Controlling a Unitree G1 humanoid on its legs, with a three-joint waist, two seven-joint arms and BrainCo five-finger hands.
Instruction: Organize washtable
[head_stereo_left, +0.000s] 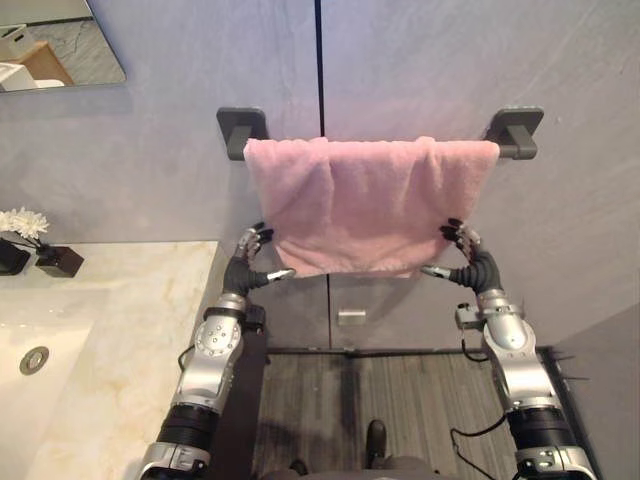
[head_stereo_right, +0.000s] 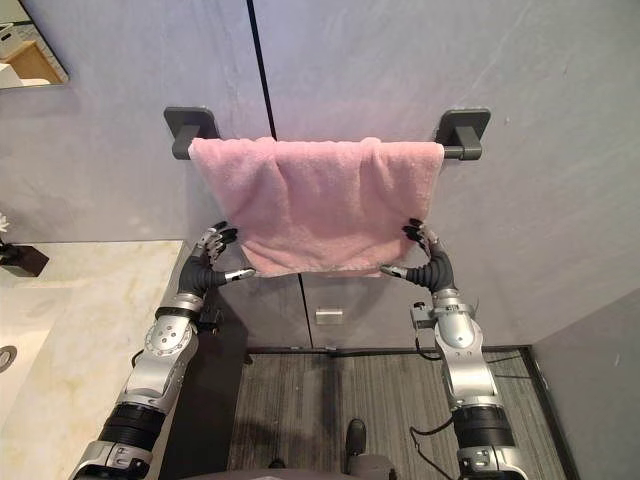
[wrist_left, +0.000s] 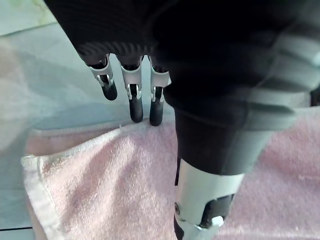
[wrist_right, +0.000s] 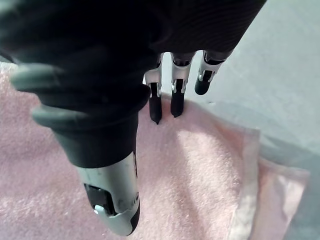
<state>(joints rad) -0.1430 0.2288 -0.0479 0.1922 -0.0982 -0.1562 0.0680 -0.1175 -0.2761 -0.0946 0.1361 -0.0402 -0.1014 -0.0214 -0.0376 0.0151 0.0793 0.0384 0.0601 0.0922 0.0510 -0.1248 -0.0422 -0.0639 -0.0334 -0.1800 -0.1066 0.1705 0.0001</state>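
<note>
A pink towel (head_stereo_left: 365, 200) hangs folded over the dark wall rail (head_stereo_left: 243, 128), at 12 o'clock in the head views. The left hand (head_stereo_left: 245, 262) is at the towel's 7 o'clock corner and the right hand (head_stereo_left: 475, 260) at its 4 o'clock edge. Both hands are open. The left fingers (wrist_left: 136, 102) and right fingers (wrist_right: 177, 97) are straight, with their dark tips at the towel's hem. Each thumb reaches across the pink cloth without pinching it. The marble worktop (head_stereo_left: 130, 330) lies at 8 o'clock.

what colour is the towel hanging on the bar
Plain pink, no pattern; the towel shows best in the left eye view.
</note>
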